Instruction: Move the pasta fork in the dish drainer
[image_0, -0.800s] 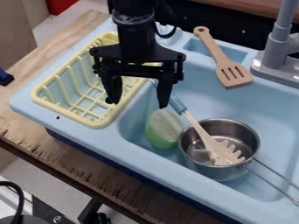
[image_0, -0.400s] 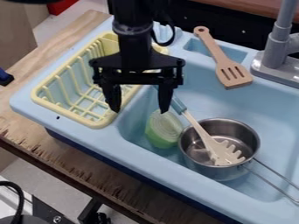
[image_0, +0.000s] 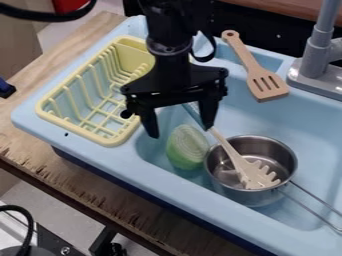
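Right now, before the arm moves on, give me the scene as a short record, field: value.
target: pasta fork, head in pot, handle up past its rim
pot: metal, in sink, wire handle toward lower right of view
gripper: above sink, fingers apart, one in front of fork's handle
goal: yellow rack, left of basin in view; fork not in it
beside pot: green item
sink's back edge: slotted wooden spatula
back right: gray faucet

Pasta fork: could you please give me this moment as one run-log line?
pincer: open, over sink | pasta fork: ungripped, head in metal pot | dish drainer: fork not yet inside
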